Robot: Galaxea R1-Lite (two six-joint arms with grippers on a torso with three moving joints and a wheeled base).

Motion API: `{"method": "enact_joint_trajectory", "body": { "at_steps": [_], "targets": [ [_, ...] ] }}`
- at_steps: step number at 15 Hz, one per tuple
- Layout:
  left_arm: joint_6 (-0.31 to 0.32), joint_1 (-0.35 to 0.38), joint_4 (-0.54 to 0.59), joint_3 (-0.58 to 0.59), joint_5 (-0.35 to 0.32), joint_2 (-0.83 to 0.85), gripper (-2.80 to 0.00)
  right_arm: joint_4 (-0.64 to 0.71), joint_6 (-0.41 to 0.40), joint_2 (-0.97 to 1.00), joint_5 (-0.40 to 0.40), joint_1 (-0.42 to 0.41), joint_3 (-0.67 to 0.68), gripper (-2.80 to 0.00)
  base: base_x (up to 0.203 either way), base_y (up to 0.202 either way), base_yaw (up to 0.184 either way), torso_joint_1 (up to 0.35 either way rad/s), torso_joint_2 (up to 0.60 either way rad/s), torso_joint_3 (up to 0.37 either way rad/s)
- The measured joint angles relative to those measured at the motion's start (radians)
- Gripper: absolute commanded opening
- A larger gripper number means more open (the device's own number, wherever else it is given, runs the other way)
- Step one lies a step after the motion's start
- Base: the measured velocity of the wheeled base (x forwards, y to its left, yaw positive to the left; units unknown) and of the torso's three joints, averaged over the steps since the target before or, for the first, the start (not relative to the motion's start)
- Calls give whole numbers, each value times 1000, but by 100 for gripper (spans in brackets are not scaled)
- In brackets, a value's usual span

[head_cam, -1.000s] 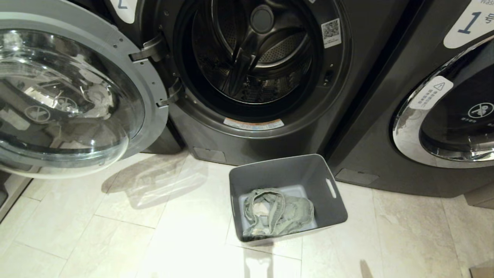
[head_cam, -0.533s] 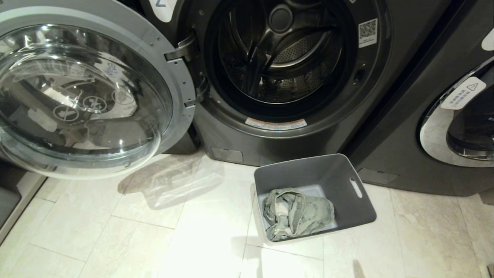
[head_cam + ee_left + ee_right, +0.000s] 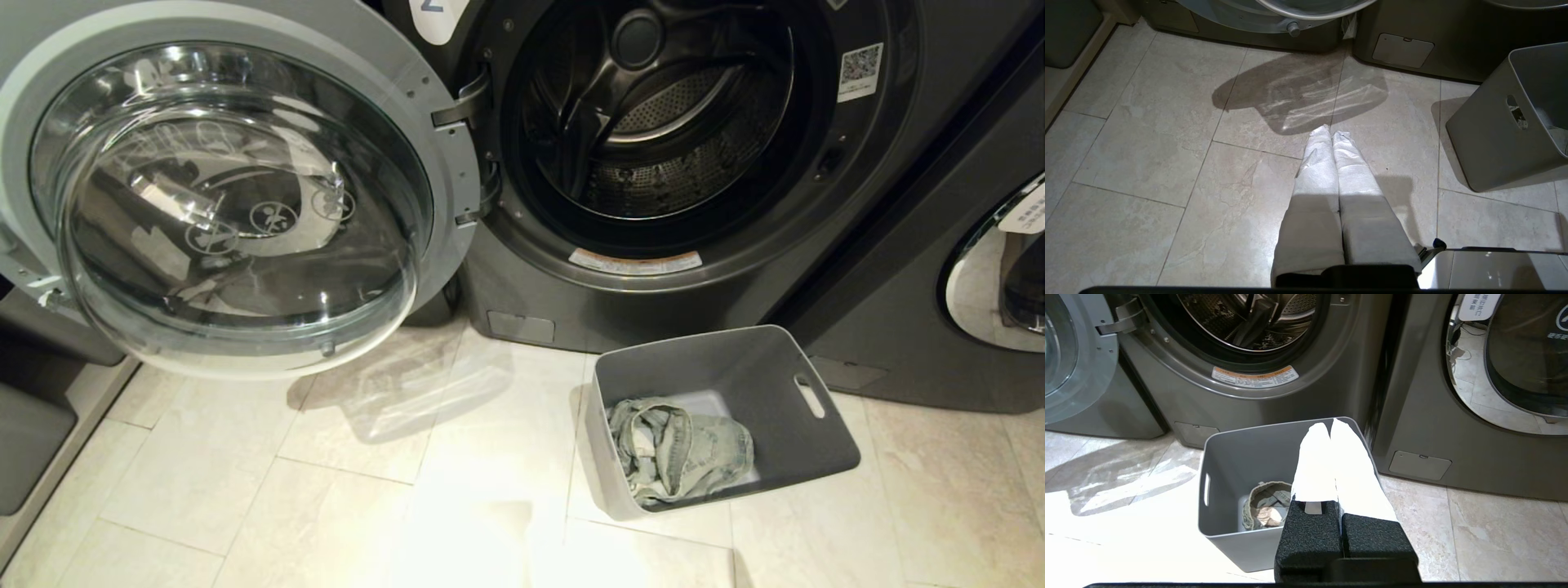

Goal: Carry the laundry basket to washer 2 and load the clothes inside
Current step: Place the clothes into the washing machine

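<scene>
The whole view is shifted rightward since earlier; the laundry basket [image 3: 824,457] with the clothes [image 3: 679,449] stays before open washer 2 [image 3: 653,310]. Left gripper [image 3: 1331,132] and right gripper [image 3: 1331,424] are closed, empty.

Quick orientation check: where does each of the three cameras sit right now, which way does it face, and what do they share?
Head view: high, facing down at open dark grey front-load washer 2 and the grey plastic laundry basket; no arms show.
Left wrist view: behind the left gripper, jaws shut, over beige floor tiles.
Right wrist view: behind the right gripper, jaws shut, above the basket holding grey-green denim clothes.
All three share the basket.
</scene>
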Motion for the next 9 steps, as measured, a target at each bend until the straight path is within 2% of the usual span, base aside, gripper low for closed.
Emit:
{"method": "enact_joint_trajectory", "body": {
  "at_steps": [9],
  "targets": [
    [0, 1, 0, 0, 0, 0, -280, 0, 1, 0, 0, 1, 0, -280, 0, 0, 0, 0, 0, 0]
  ]
}}
